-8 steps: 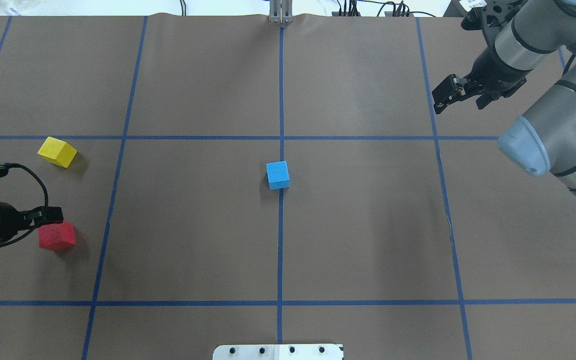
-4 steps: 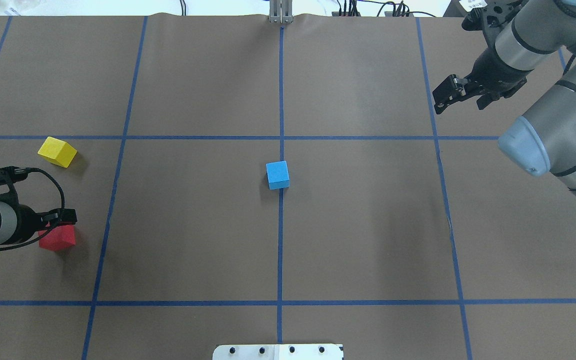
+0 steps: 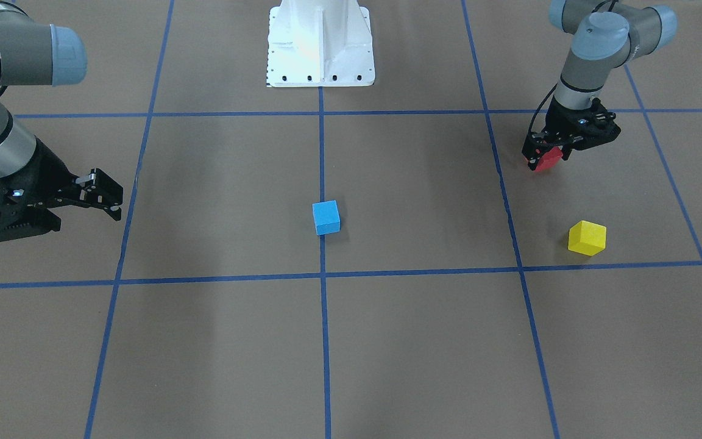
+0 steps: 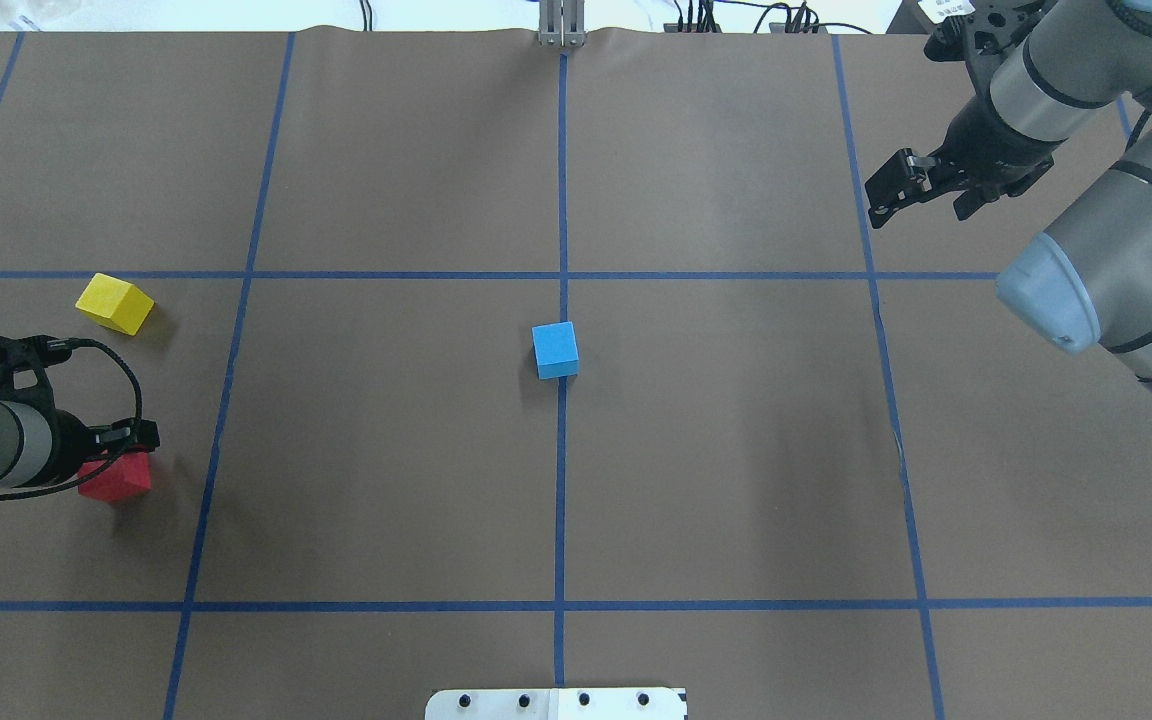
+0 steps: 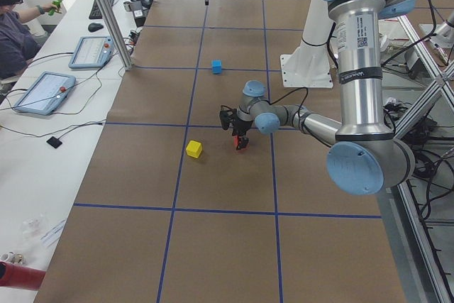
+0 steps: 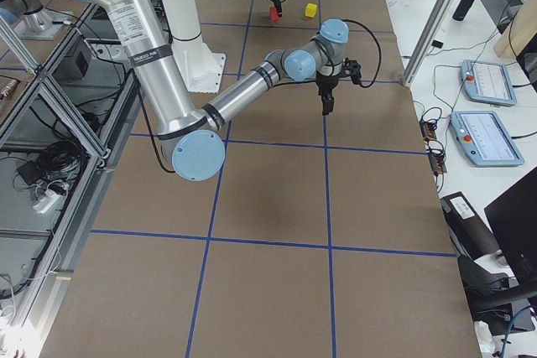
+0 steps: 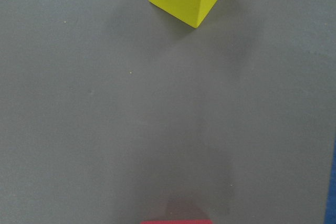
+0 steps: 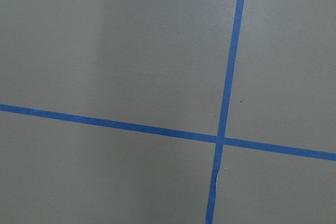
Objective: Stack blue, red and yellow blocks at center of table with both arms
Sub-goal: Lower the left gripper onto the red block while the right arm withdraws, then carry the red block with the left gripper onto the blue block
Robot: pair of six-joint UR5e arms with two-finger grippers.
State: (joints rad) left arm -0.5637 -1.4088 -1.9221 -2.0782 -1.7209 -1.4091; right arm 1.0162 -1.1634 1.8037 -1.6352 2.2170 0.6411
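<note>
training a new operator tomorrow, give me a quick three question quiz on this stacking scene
1. True or false: the blue block lies on the centre tape line with nothing stacked on it.
2. Multiple choice: the right gripper is A) open and empty, B) shut on a block, C) out of every view.
3. Fill in: the left gripper is down at the ___ block, while the yellow block lies free on the table nearby.

Key: 1 true. 2 A. 3 red: its fingers stand either side of the red block.
</note>
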